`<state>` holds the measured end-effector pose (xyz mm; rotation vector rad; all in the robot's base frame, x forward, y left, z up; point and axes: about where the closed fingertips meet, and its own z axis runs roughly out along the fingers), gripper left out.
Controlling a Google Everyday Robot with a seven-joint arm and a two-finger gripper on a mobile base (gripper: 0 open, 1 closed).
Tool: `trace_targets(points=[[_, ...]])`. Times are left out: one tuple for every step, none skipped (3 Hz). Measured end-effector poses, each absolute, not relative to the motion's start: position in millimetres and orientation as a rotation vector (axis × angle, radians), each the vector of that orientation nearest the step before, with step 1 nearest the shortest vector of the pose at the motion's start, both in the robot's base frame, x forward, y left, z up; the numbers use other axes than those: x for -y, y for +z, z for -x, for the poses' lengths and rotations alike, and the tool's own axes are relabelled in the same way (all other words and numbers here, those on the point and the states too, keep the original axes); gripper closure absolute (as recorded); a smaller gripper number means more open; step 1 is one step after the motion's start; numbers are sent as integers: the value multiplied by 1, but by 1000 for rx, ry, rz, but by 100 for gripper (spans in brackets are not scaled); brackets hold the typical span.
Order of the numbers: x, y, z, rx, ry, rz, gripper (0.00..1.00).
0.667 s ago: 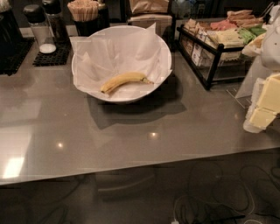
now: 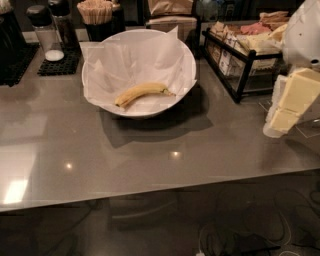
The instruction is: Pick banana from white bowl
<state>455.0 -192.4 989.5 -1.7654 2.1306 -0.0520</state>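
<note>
A small curved yellow banana (image 2: 141,93) lies inside the large white bowl (image 2: 134,112), on crinkled white paper sheets, with its brownish stem end pointing right. The bowl stands on the grey counter at the upper middle of the camera view. My gripper (image 2: 287,111), with pale yellow blocky fingers, hangs at the right edge of the view. It is well to the right of the bowl and apart from it, above the counter. Nothing is held in it.
A black wire rack (image 2: 240,60) with packets stands right of the bowl. A salt shaker (image 2: 45,32) on a black mat and a holder of wooden sticks (image 2: 97,15) stand behind the bowl. The counter's front edge (image 2: 150,192) runs across the lower view.
The gripper at the right edge has moved a little to the left and towards the back. The banana and bowl have not moved.
</note>
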Motion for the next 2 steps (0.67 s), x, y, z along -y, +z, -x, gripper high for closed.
trace_targets(points=[[145,1001,-477,-1996,53,1855,0],[143,1005,-479,-1984,43,1847,0]])
